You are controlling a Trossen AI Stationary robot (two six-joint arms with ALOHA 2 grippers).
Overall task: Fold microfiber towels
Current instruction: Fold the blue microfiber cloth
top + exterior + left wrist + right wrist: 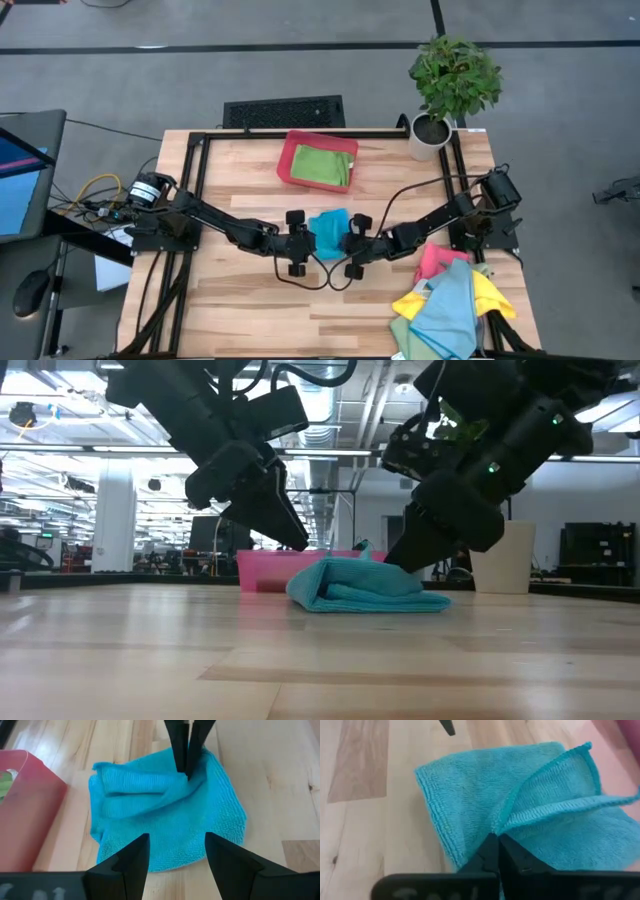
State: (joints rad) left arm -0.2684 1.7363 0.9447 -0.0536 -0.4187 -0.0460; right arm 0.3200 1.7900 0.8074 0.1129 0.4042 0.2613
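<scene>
A blue towel lies folded in a loose bundle at the centre of the wooden surface in the high view. The right claw is pressed together, pinching a raised fold of the blue towel. The left claw hangs spread just over the towel's opposite edge, holding nothing. Above the towel in the high view sits a red tray with a green towel inside. A heap of towels lies at the lower right.
</scene>
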